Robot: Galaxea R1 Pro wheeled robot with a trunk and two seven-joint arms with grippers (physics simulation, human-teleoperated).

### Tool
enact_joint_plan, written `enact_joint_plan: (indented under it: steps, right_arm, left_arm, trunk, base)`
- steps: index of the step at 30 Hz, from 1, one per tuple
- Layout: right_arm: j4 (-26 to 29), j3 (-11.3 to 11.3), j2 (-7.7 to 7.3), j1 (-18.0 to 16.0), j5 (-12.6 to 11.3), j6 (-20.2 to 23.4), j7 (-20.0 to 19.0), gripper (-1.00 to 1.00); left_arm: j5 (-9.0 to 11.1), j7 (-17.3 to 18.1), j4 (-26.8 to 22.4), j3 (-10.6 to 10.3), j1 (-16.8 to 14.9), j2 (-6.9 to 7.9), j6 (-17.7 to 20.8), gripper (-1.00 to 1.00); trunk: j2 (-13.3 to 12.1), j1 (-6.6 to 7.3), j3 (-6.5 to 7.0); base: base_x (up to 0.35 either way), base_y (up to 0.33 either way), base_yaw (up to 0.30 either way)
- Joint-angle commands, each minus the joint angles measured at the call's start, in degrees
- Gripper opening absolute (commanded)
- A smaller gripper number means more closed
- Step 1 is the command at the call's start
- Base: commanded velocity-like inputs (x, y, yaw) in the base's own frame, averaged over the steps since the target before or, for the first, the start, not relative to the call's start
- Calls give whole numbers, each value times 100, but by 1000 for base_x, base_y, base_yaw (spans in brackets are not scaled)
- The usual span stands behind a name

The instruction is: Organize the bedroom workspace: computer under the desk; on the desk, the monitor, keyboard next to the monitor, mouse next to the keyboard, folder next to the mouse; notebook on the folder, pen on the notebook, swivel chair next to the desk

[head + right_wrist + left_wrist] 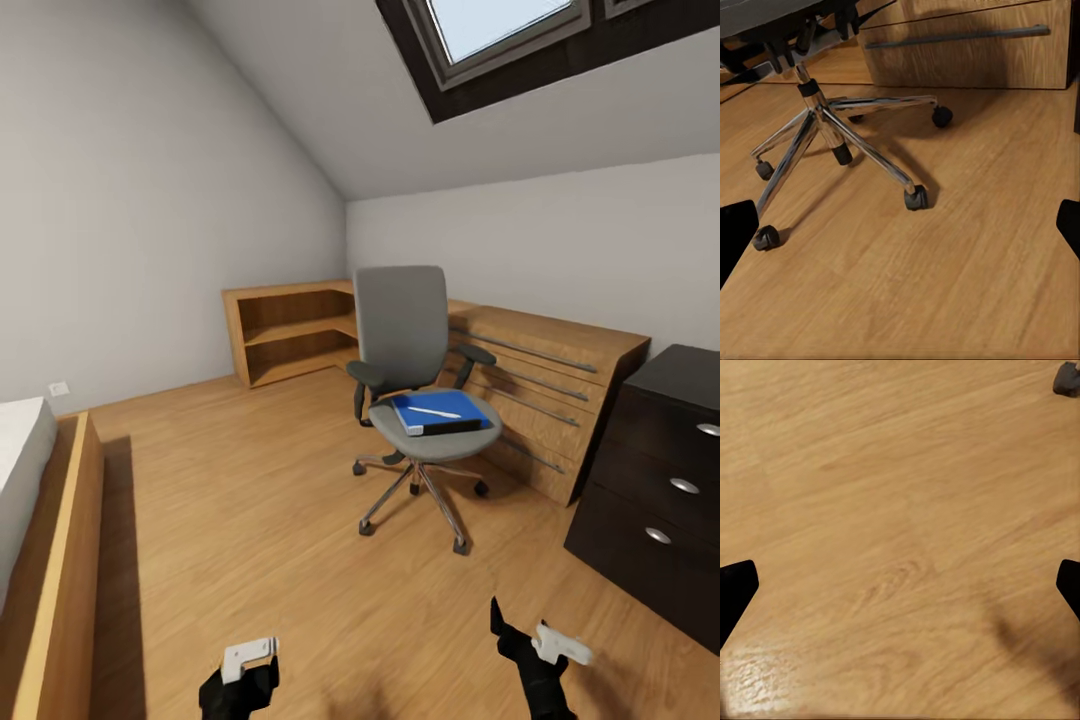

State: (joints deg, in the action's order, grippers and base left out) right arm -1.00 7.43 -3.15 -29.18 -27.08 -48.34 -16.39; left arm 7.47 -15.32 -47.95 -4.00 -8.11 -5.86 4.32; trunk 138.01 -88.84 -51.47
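Wooden flooring (250,520) is noted beneath both empty, wide-spread grippers (240,665) (540,640); ahead, the folder (440,412) with pen (434,412) on the swivel chair (415,400) should be approached squarely.

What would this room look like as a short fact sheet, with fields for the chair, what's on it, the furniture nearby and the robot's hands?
chair: swivel chair standing on the wooden floor
on seat: blue folder, white pen lying on top
behind chair: wooden dresser, low bookshelf
right of chair: black drawer unit
left gripper: open, empty
right gripper: open, empty
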Motion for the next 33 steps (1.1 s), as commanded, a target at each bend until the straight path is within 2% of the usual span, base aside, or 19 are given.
enact_joint_plan:
  steps: [1, 7, 14, 21, 22, 25, 28, 31, 32, 33]
  right_arm:
    - [-11, 48, 20, 26, -15, -61, -58, 100]
    - [-14, 48, 170, 165, -6, -249, -57, 100]
    - [-15, 48, 222, 201, 6, -301, -57, 100]
    - [-16, 48, 226, 209, 9, -302, -57, 100]
    - [-23, 42, 243, 240, 14, -291, -56, 100]
    - [-23, 40, 244, 273, 18, -295, -64, 100]
    - [-23, 28, 244, 290, 128, -297, -71, 100]
    - [-23, 19, 245, 294, 342, -298, -73, 100]
    - [-23, 11, 245, 309, 682, -298, -73, 100]
    - [-23, 10, 245, 319, 816, -298, -74, 100]
  left_arm:
    - [57, -46, 78, -28, 12, 5, -98, 100]
    - [60, -66, 497, -51, 55, -1, -557, 100]
    - [52, -75, 960, -72, 62, -9, -642, 100]
    - [37, -76, 1204, -74, 64, -4, -644, 100]
    - [-52, -48, 1942, -75, 72, 0, -635, 100]
    - [-53, -29, 2052, -73, 73, 3, -658, 100]
    - [-47, -8, 2106, -68, 72, 5, -683, 100]
    - [-41, -3, 2119, -67, 69, 2, -686, 100]
    - [-32, 0, 2125, -62, 67, 0, -679, 100]
    - [-31, 0, 2127, -61, 66, -3, -677, 100]
  trunk:
    - [-39, 24, 13]
    - [-280, 156, 121]
    - [-560, 309, 246]
    - [-841, 463, 372]
    - [-881, 485, 394]
    - [-1001, 551, 463]
    - [-1122, 617, 533]
    - [-1242, 683, 604]
    - [-1282, 705, 627]
    - [-1322, 727, 650]
  base:
    - [0, 0, 0]
    - [0, 0, 0]
    - [0, 0, 0]
    - [0, 0, 0]
    - [0, 0, -169]
    - [0, 0, -203]
    - [0, 0, -236]
    - [0, 0, -241]
    - [0, 0, -231]
    - [0, 0, -229]
